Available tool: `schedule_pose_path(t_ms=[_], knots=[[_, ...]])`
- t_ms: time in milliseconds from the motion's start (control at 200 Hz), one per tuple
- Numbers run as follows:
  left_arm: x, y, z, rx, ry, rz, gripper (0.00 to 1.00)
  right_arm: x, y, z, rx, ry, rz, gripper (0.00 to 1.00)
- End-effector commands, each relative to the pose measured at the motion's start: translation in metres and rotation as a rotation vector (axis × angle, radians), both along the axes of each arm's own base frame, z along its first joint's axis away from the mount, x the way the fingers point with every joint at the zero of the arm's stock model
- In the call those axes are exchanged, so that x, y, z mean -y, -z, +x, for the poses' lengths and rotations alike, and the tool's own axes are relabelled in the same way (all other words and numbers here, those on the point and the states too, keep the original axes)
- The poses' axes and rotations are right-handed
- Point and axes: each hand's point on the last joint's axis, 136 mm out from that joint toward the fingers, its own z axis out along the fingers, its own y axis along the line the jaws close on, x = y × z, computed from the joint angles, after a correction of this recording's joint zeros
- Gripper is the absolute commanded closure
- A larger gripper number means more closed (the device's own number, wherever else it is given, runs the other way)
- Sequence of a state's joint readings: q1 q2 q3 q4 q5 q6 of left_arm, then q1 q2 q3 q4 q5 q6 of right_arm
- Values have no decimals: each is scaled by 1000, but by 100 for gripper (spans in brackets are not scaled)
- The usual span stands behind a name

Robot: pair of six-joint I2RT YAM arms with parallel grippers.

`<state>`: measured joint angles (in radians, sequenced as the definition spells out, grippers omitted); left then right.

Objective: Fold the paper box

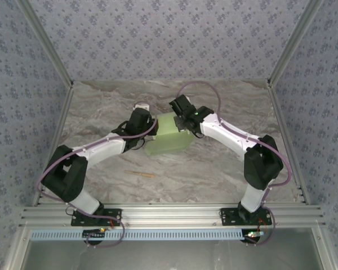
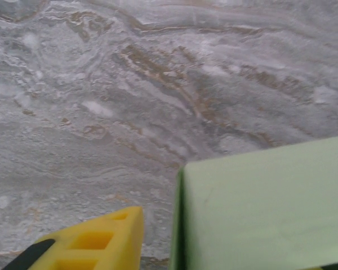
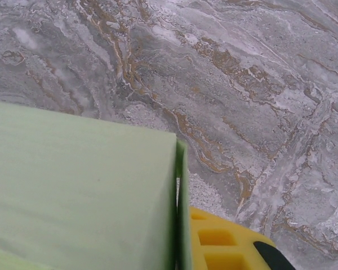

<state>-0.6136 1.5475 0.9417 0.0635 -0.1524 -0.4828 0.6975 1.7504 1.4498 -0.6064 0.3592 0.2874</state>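
The paper box (image 1: 170, 140), a small closed rectangular shape in pale green card, is held tilted above the marbled table (image 1: 225, 174) near its middle, between the two arms' wrists. The left gripper (image 1: 149, 128) stands at the box's left end with its jaws spread: in the left wrist view one yellow finger (image 2: 96, 239) sits clear of the box's side with a strip of table showing between them, while the other finger barely peeps in at the bottom right corner beyond the green face. The right gripper (image 1: 184, 122) is at the far right corner of the box, pressed together on its thin side wall, and its yellow finger (image 3: 219, 242) lies right against that wall. A thin tan stick (image 1: 142, 174) lies on the table nearer the arm bases, well apart from the box
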Motion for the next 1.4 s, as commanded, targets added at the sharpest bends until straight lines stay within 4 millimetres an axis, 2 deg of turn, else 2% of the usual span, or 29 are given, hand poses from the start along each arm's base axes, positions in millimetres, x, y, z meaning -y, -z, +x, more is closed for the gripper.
schedule_pose_path(t_ms=[0,205,315,410,540,655,740,954,1094,1219,1394], knots=[[14,-33,-6,54,78,-93,60,2,5,1,-31,-13,-22,92],[25,-45,-15,51,158,-144,48,11,8,5,-40,-8,-41,92],[24,-51,-19,54,175,-173,43,22,9,7,-54,-12,-60,92],[11,-57,-21,60,148,-214,42,32,13,7,-94,-80,-91,92],[-18,-58,-23,71,76,-272,42,42,23,1,-217,-229,-71,92],[-42,-54,-26,82,10,-273,42,43,38,-14,-314,-390,-133,91],[-50,-52,-28,82,-10,-261,42,42,52,-25,-397,-483,-195,90],[-54,-33,-31,46,-17,-229,41,28,83,-44,-557,-604,-166,90],[-51,-21,-31,17,-12,-223,42,18,99,-45,-635,-639,-143,89],[-49,-10,-29,-9,-7,-211,41,12,105,-40,-684,-640,-129,78],[-41,7,-27,-51,16,-215,41,11,94,-19,-671,-578,-112,55]])
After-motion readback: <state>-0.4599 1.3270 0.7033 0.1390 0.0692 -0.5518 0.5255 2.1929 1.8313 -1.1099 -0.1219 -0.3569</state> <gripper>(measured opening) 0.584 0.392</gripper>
